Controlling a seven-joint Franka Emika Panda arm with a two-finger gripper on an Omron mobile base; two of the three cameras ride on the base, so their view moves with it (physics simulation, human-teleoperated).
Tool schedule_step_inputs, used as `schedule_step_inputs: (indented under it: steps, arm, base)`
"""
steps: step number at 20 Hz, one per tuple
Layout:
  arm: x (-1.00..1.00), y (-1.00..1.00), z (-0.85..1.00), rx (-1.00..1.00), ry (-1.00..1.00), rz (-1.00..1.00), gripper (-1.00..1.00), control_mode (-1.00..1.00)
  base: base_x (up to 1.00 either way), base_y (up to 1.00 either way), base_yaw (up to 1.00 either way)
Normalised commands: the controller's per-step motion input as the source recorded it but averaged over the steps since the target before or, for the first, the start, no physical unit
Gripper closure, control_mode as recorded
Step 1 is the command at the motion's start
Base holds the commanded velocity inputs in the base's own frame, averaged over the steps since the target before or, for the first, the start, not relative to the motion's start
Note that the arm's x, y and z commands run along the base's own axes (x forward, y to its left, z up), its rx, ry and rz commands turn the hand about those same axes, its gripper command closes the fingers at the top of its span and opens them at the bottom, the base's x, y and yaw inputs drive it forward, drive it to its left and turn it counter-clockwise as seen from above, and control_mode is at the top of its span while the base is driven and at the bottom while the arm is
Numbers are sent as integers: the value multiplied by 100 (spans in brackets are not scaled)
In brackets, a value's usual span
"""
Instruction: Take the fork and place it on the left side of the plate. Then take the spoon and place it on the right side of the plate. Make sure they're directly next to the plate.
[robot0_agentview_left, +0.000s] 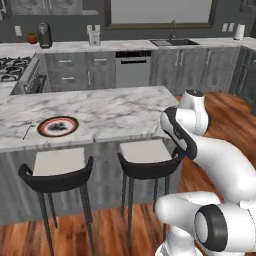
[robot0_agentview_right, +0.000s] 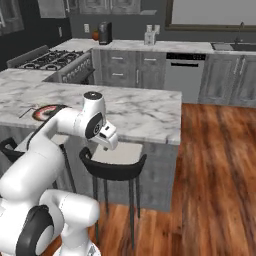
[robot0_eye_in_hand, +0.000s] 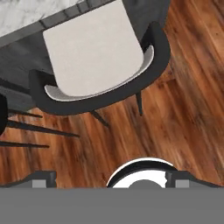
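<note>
A white robot arm stands folded beside a marble worktop (robot0_agentview_left: 115, 107) in a rendered kitchen, its jaws spread wide and grasping nothing, the 2 dark fingertips (robot0_eye_in_hand: 41, 178) showing at the bottom of the hand view above a black stool (robot0_eye_in_hand: 94, 65) and wood floor. The plate (robot0_agentview_left: 58, 126), red-rimmed with a dark centre, lies at the left of the left base view, near the worktop's front edge. 1 slim utensil (robot0_agentview_left: 28, 131) rests just left of it; whether it is the fork or the spoon is too small to tell. The task appears barely begun: the first step, fetching the fork, seems still to be done. The next move likely calls for reaching across toward the plate's end of the worktop.
</note>
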Motion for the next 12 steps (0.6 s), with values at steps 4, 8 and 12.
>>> schedule_step_inputs:
  steps: [4,8,12]
  arm:
    - [0,0,0,0,0,0,-100,100]
    - [0,0,0,0,0,0,-100,100]
    - [0,0,0,0,0,0,-100,100]
  base:
    - [66,-100,0]
    - [83,-100,6]
    - [85,-100,5]
